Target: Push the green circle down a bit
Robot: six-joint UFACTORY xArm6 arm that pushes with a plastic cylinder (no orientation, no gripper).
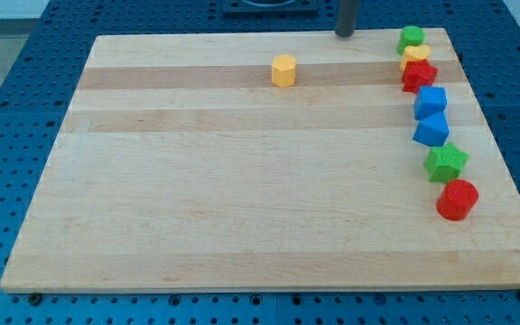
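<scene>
green circle (411, 38) sits at tabletop (242, 181) top-right corner, touching yellow block (415, 55) below it. my tip (345, 34) at top edge, left of green circle, apart. no fingers on rod, so can't tell their state

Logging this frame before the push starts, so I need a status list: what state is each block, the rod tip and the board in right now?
green circle: top of the right-hand column, touching the yellow block below.
yellow block: wedged between green circle and red block.
red block: under it.
two blue blocks: touching.
green star-like block: next down.
red cylinder: lowest.
yellow hexagon: alone.
my tip: at the board's top edge, left of the green circle, apart.
board: flat.
</scene>
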